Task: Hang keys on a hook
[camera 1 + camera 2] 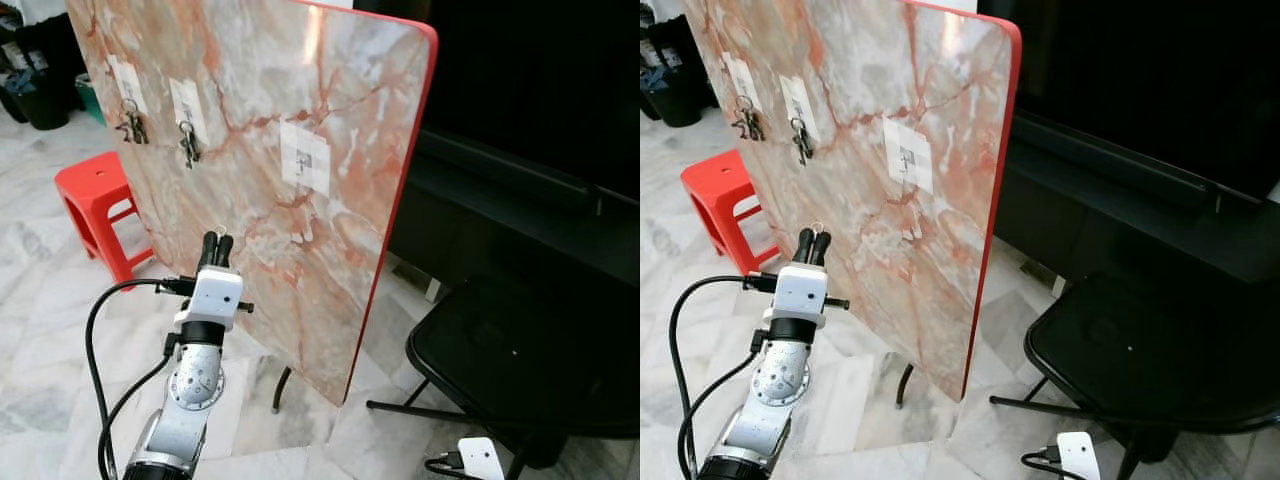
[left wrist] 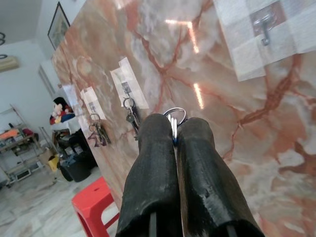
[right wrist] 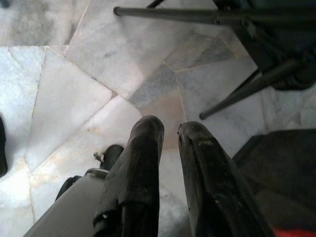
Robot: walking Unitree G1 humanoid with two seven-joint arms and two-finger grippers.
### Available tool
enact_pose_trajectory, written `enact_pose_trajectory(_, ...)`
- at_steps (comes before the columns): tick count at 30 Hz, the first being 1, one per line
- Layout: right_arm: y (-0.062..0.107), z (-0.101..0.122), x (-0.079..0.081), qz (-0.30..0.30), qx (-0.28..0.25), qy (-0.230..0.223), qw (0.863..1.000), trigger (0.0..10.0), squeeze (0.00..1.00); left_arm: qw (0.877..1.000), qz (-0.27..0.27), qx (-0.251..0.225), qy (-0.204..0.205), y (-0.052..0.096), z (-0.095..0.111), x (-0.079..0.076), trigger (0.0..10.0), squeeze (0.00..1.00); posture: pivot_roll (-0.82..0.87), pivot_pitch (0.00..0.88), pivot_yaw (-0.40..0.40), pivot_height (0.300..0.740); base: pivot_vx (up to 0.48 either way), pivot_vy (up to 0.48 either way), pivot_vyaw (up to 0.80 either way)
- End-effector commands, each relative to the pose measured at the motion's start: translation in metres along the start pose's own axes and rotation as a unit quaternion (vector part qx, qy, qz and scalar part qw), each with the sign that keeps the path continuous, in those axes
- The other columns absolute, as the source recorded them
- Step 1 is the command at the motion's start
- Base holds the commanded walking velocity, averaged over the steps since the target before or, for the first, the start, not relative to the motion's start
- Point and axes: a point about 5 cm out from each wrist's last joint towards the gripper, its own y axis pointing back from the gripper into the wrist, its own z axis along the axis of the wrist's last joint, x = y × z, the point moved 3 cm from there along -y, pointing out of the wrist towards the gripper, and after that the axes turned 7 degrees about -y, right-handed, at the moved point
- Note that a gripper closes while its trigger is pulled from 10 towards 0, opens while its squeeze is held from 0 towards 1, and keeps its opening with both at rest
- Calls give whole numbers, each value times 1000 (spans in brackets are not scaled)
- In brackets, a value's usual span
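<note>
An upright marble-patterned board (image 1: 250,90) with a red edge carries three taped hook patches. Two of them hold key bunches (image 1: 131,122) (image 1: 188,142). The third hook (image 1: 306,158) is bare and also appears in the left wrist view as a metal hook (image 2: 264,27). My left gripper (image 1: 216,242) is raised in front of the board, below and left of the bare hook. It is shut on a key ring (image 2: 174,116) that pokes out above the fingertips (image 2: 155,128). My right gripper (image 3: 169,127) hangs low over the floor, its fingers a narrow gap apart and holding nothing.
A red plastic stool (image 1: 100,200) stands left of the board. A black folding chair (image 1: 520,350) is at the right, in front of a dark low cabinet (image 1: 520,190). The floor is marble tile (image 1: 40,330). A black cable (image 1: 95,340) loops off my left arm.
</note>
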Motion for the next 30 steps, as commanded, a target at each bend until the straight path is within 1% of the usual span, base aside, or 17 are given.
enact_pose_trajectory(1, 0, 1, -1, 1, -2, 1, 1000, 10000, 0, 1000, -4, -14, 5, -4, 7, -2, 10000, 0, -11, 0, -52, 740, 326, 0, 0)
enact_pose_trajectory(4, 0, 1, -1, 1, -1, 2, 1000, 10000, 0, 1000, -3, -15, 5, -4, 7, -2, 10000, 0, -10, 0, -54, 740, 326, 0, 0)
enact_pose_trajectory(7, 0, 1, -1, 2, 3, 12, 1000, 10000, 0, 1000, -3, -17, 6, -4, 8, -2, 10000, 0, -10, 0, -54, 740, 326, 0, 0)
enact_pose_trajectory(17, 0, 1, -1, 2, 3, 10, 1000, 10000, 0, 1000, -6, -19, 10, -4, 9, -4, 10000, 0, -11, 0, -54, 740, 331, 0, 0)
enact_pose_trajectory(22, 0, 1, -1, 3, 3, 12, 1000, 10000, 0, 999, -8, -31, 16, -3, 12, -3, 10000, 0, -10, 0, -53, 740, 316, 0, 0)
enact_pose_trajectory(25, 0, 2, -1, 2, 3, 12, 1000, 10000, 0, 999, -12, -40, 28, -2, 16, -4, 10000, 0, -10, 0, -53, 740, 0, 0, 0)
enact_pose_trajectory(30, 0, 2, 0, 2, 2, 14, 1000, 10000, 0, 998, -12, -46, 29, 0, 19, -2, 10000, 0, -8, 0, -52, 740, 0, 0, 0)
